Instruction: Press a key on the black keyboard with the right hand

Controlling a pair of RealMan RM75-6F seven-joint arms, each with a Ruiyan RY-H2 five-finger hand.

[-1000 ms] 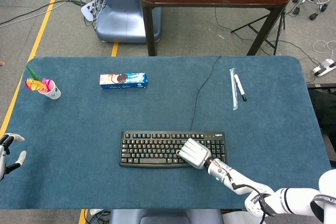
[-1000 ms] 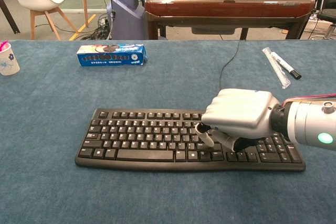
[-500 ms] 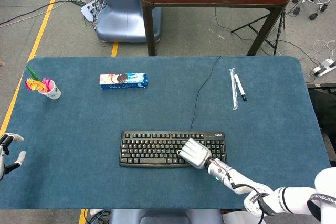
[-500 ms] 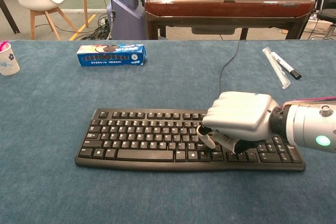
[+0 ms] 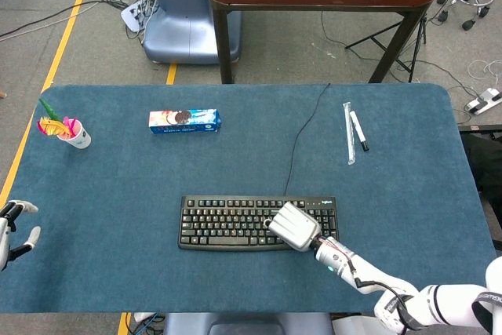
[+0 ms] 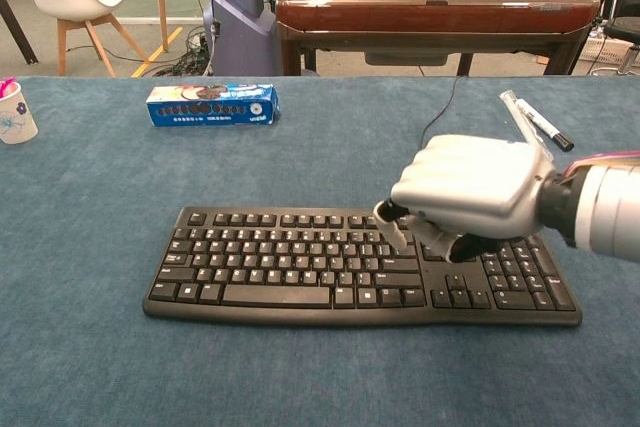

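Right hand (image 6: 470, 195) lifted — keyboard (image 6: 300, 265) keys beneath hidden

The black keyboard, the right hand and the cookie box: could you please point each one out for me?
black keyboard (image 6: 270, 267): chest view, on the keys left of the middle.
right hand (image 6: 470, 187): chest view, on the silver back of the hand.
cookie box (image 5: 184, 120): head view, on the middle of its top face.

Silver-shelled right hand (image 6: 468, 192), white forearm, seemingly pink cable.
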